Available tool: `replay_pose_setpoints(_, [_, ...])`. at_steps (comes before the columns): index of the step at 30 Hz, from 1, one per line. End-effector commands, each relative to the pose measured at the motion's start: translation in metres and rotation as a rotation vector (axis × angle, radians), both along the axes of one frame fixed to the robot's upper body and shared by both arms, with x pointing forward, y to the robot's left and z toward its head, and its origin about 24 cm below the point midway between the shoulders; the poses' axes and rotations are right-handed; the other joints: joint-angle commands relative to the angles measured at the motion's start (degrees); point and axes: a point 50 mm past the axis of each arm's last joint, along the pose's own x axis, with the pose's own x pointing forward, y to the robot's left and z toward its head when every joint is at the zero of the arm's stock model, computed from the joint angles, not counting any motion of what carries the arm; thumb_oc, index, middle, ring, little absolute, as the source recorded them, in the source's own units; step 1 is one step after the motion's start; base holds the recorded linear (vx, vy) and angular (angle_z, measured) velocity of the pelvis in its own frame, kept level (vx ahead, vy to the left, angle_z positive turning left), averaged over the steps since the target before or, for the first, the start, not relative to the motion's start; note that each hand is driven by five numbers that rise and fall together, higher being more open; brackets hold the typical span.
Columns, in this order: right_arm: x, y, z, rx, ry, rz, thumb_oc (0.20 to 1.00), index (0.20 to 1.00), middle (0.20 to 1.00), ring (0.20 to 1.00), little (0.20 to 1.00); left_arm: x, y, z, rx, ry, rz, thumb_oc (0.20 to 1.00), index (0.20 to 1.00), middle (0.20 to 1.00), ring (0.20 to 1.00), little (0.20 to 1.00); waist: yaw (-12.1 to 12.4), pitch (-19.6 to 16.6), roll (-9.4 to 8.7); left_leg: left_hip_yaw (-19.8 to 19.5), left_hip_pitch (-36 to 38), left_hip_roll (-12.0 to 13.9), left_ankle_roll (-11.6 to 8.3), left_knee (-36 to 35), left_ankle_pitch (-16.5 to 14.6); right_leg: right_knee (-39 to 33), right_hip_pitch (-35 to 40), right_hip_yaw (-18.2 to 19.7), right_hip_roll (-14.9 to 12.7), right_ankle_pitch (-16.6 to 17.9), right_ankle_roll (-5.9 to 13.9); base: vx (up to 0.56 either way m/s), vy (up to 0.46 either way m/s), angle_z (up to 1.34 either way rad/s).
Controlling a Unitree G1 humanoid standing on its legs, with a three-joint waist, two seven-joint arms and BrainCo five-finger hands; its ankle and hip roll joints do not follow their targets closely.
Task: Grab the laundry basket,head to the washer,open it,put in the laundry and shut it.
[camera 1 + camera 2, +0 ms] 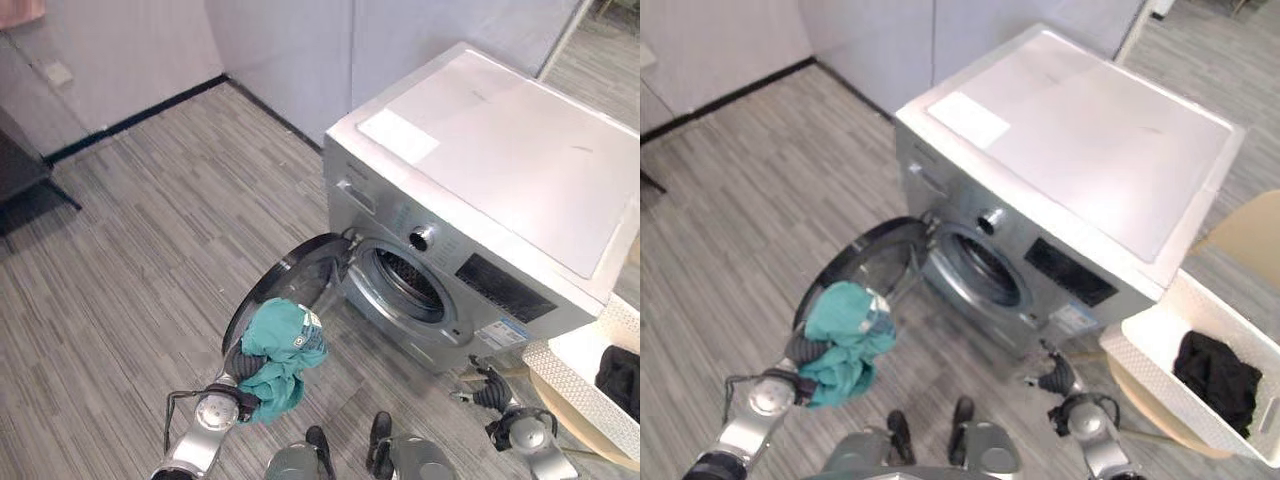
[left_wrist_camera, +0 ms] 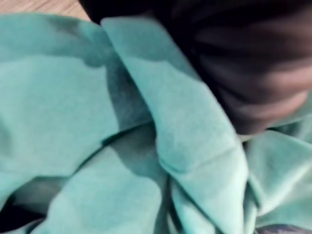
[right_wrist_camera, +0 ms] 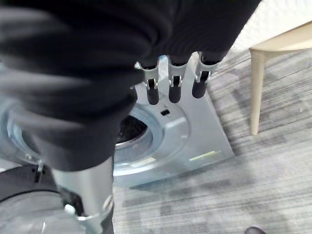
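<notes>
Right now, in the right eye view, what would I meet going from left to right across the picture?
Teal garment held in the left robot hand → open washer door → washer → right robot hand → white laundry basket with black clothing inside.

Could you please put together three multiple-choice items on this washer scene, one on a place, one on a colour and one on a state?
1. Where is the dark garment?
A. in the white laundry basket
B. on the washer's top
C. on the floor

2. What colour is the cloth in the left hand?
A. red
B. teal
C. yellow

3. How is the washer door?
A. shut
B. taken off
C. swung open

Answers: 1 A, it lies inside the basket beside the washer. 2 B, a teal bundle sits in that hand. 3 C, the door hangs aside and the drum opening is exposed. The right hand holds nothing.
</notes>
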Motion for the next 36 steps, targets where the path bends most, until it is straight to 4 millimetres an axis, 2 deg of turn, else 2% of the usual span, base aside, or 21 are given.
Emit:
replay_pose_setpoints(1, [0.013, -0.013, 0.015, -0.038, -0.072, -0.008, 1.000, 1.000, 1.000, 1.000, 1.000, 0.017, -0.015, 0.017, 0.003, -0.130, -0.043, 0.200, 0.200, 0.200, 0.200, 0.200, -0.22, 0.05, -0.51, -5.91, -0.57, 1.29, -0.97, -6.00, -4.27, -7.88, 2.61, 1.83, 1.13, 0.99, 7.06, 0.14, 0.128, -0.56])
replay_pose_setpoints(2, [0.012, -0.014, 0.014, -0.037, -0.071, -0.013, 1.000, 1.000, 1.000, 1.000, 1.000, 0.016, -0.015, 0.016, -0.001, -0.129, -0.041, 0.200, 0.200, 0.200, 0.200, 0.200, 0.18, 0.16, -0.36, -7.93, -1.18, 0.98, -1.35, -8.22, -3.08, -8.15, 2.91, 3.03, 1.44, 1.01, 7.24, 0.10, 0.088, -0.79])
replay_pose_setpoints(3, [0.013, -0.013, 0.014, -0.037, -0.071, -0.013, 1.000, 1.000, 1.000, 1.000, 1.000, 0.017, -0.015, 0.016, -0.001, -0.130, -0.041, 0.200, 0.200, 0.200, 0.200, 0.200, 0.13, 0.00, -0.50, -7.90, -1.24, 0.80, -1.32, -8.69, -2.63, -8.21, 2.68, 3.01, 1.30, 1.15, 7.24, 0.08, 0.090, -1.00])
replay_pose_setpoints(4, [0.012, -0.014, 0.013, -0.036, -0.070, -0.018, 1.000, 1.000, 1.000, 1.000, 1.000, 0.016, -0.016, 0.016, -0.002, -0.130, -0.040, 0.200, 0.200, 0.200, 0.200, 0.200, 0.75, 0.41, -0.13, -10.87, -1.79, 0.42, -2.04, -11.85, -0.61, -8.22, 3.00, 4.51, 1.86, 1.04, 7.40, 0.11, 0.163, -1.14])
replay_pose_setpoints(5, [0.013, -0.014, 0.011, -0.042, -0.063, -0.018, 1.000, 1.000, 1.000, 1.000, 1.000, 0.017, -0.017, 0.015, 0.001, -0.127, -0.045, 0.200, 0.200, 0.200, 0.200, 0.200, 1.71, 1.40, 0.63, -15.97, -3.33, 0.15, -2.94, -15.94, 3.02, -7.37, 3.50, 7.38, 2.74, 0.13, 7.42, 0.13, 0.219, -1.07])
replay_pose_setpoints(6, [0.013, -0.015, 0.011, -0.045, -0.062, -0.019, 1.000, 1.000, 1.000, 1.000, 1.000, 0.017, -0.018, 0.015, 0.001, -0.126, -0.048, 0.200, 0.200, 0.200, 0.200, 0.200, 1.63, 1.39, 1.02, -17.24, -3.62, 0.09, -2.99, -17.28, 3.49, -6.83, 3.13, 8.52, 2.97, -0.10, 7.40, 0.09, 0.166, -1.08])
replay_pose_setpoints(8, [0.013, -0.015, 0.010, -0.047, -0.056, -0.021, 1.000, 1.000, 1.000, 1.000, 1.000, 0.017, -0.019, 0.014, 0.001, -0.123, -0.051, 0.200, 0.200, 0.200, 0.200, 0.200, 1.31, 1.52, 1.23, -16.92, -3.09, 0.35, -3.11, -17.80, 3.44, -5.91, 2.76, 9.60, 2.93, -0.67, 7.57, 0.03, 0.195, -0.96])
replay_pose_setpoints(9, [0.013, -0.016, 0.010, -0.046, -0.054, -0.023, 1.000, 1.000, 1.000, 1.000, 1.000, 0.017, -0.018, 0.013, 0.004, -0.115, -0.048, 0.200, 0.200, 0.200, 0.200, 0.200, 0.47, 1.58, 1.52, -15.53, -2.77, 0.57, -2.84, -17.19, 3.18, -4.75, 1.83, 10.85, 2.23, -0.75, 7.93, 0.04, 0.350, -0.97])
replay_pose_setpoints(13, [0.018, -0.012, 0.011, -0.034, -0.058, -0.015, 1.000, 1.000, 1.000, 1.000, 1.000, 0.016, -0.012, 0.013, 0.010, -0.110, -0.034, 0.200, 0.200, 0.200, 0.200, 0.200, 0.11, 2.06, 1.40, -12.88, -3.00, -0.10, -1.54, -15.33, 1.40, -2.17, -0.95, 14.28, 1.23, -0.64, 8.65, 0.00, 0.266, -0.80])
replay_pose_setpoints(14, [0.022, -0.007, 0.012, -0.020, -0.062, -0.010, 1.000, 1.000, 1.000, 1.000, 1.000, 0.017, -0.006, 0.015, 0.031, -0.112, -0.025, 0.200, 0.200, 0.200, 0.200, 0.200, -0.21, 3.21, 1.08, -10.49, -3.68, -0.33, -0.37, -12.99, -0.25, 0.75, -3.31, 16.89, 0.80, -0.73, 9.07, -0.09, 0.248, -0.77])
replay_pose_setpoints(16, [0.028, -0.002, 0.014, -0.004, -0.074, -0.011, 1.000, 1.000, 1.000, 1.000, 1.000, 0.022, 0.001, 0.019, 0.058, -0.125, -0.006, 0.200, 0.200, 0.200, 0.200, 0.200, -0.59, 4.76, 0.77, -8.15, -4.52, -0.48, 0.60, -10.36, -2.07, 4.07, -6.48, 18.68, 0.62, -0.55, 9.45, -0.12, 0.224, -0.72])
replay_pose_setpoints(17, [0.028, -0.002, 0.014, -0.004, -0.075, -0.011, 1.000, 1.000, 1.000, 1.000, 1.000, 0.022, 0.001, 0.019, 0.058, -0.126, -0.006, 0.200, 0.200, 0.200, 0.200, 0.200, -0.51, 4.61, 0.76, -8.07, -4.72, -0.44, 0.59, -10.46, -1.88, 3.99, -6.73, 18.78, 0.67, -0.35, 9.43, -0.14, 0.174, -0.93])
replay_pose_setpoints(19, [0.039, 0.004, 0.019, 0.001, -0.102, 0.001, 1.000, 1.000, 1.000, 1.000, 1.000, 0.029, 0.010, 0.029, 0.070, -0.172, 0.037, 0.200, 0.200, 0.200, 0.200, 0.200, -0.67, 6.95, 0.14, -4.65, -6.58, 0.13, 1.51, -6.37, -4.22, 8.55, -11.60, 19.04, 0.38, 0.29, 9.80, -0.16, 0.166, -0.85])
replay_pose_setpoints(21, [0.049, 0.007, 0.027, -0.001, -0.142, 0.009, 1.000, 1.000, 1.000, 1.000, 1.000, 0.036, 0.013, 0.036, 0.033, -0.214, 0.084, 0.200, 0.200, 0.200, 0.200, 0.200, -0.27, 8.42, -0.25, -2.37, -8.75, 1.29, 1.98, -2.67, -6.14, 11.50, -15.29, 15.86, -1.24, 0.70, 9.90, -0.10, 0.068, -0.77])
replay_pose_setpoints(22, [0.049, 0.007, 0.027, -0.001, -0.142, 0.009, 1.000, 1.000, 1.000, 1.000, 1.000, 0.036, 0.013, 0.036, 0.033, -0.214, 0.084, 0.200, 0.200, 0.200, 0.200, 0.200, -0.27, 8.35, -0.23, -2.38, -8.94, 1.33, 1.99, -2.49, -6.22, 11.59, -15.44, 15.86, -1.22, 0.67, 9.89, -0.02, 0.008, -0.59])
replay_pose_setpoints(23, [0.056, 0.008, 0.034, 0.004, -0.181, 0.000, 1.000, 1.000, 1.000, 1.000, 1.000, 0.041, 0.015, 0.043, -0.002, -0.251, 0.126, 0.200, 0.200, 0.200, 0.200, 0.200, -0.22, 9.35, -0.23, -2.11, -11.44, 1.91, 2.22, 2.91, -9.82, 14.12, -17.29, 13.12, -2.28, -0.90, 10.02, 0.00, -0.020, -0.48])
replay_pose_setpoints(26, [0.067, 0.011, 0.048, 0.033, -0.257, -0.026, 1.000, 1.000, 1.000, 1.000, 1.000, 0.054, 0.015, 0.054, -0.057, -0.313, 0.184, 0.200, 0.200, 0.200, 0.200, 0.200, -0.60, 10.92, 0.07, -2.39, -17.35, 2.81, 3.31, 10.51, -12.61, 18.80, -22.74, 13.07, -1.65, -2.45, 8.79, -0.06, -0.050, -0.30])
replay_pose_setpoints(32, [0.087, 0.016, 0.082, 0.082, -0.431, -0.056, 1.000, 1.000, 1.000, 1.000, 1.000, 0.086, 0.011, 0.096, -0.146, -0.496, 0.251, 0.200, 0.200, 0.200, 0.200, 0.200, -2.43, 10.52, 1.12, -4.37, -35.47, 5.76, 4.22, 26.48, -16.53, 30.68, -39.38, 13.11, -0.50, -6.28, 6.70, -0.07, -0.076, 0.00])
replay_pose_setpoints(34, [0.092, 0.017, 0.092, 0.097, -0.489, -0.065, 1.000, 1.000, 1.000, 1.000, 1.000, 0.097, 0.011, 0.117, -0.171, -0.580, 0.282, 0.200, 0.200, 0.200, 0.200, 0.200, -2.89, 10.34, 1.45, -5.45, -39.83, 6.56, 4.67, 29.64, -17.63, 34.72, -44.36, 13.27, -0.14, -7.76, 6.09, -0.03, -0.052, 0.04])
replay_pose_setpoints(35, [0.092, 0.017, 0.093, 0.096, -0.490, -0.066, 1.000, 1.000, 1.000, 1.000, 1.000, 0.098, 0.011, 0.117, -0.171, -0.581, 0.282, 0.200, 0.200, 0.200, 0.200, 0.200, -2.90, 10.02, 1.59, -5.60, -40.53, 6.65, 4.67, 30.10, -17.81, 35.10, -44.97, 13.18, -0.10, -7.94, 6.07, -0.03, -0.052, 0.03])
replay_pose_setpoints(36, [0.094, 0.020, 0.102, 0.118, -0.536, -0.062, 1.000, 1.000, 1.000, 1.000, 1.000, 0.113, 0.012, 0.149, -0.214, -0.694, 0.307, 0.200, 0.200, 0.200, 0.200, 0.200, -3.65, 9.86, 1.92, -6.90, -45.47, 7.52, 5.04, 34.39, -19.08, 39.85, -50.33, 13.20, 0.05, -9.58, 5.64, -0.04, -0.058, 0.02])
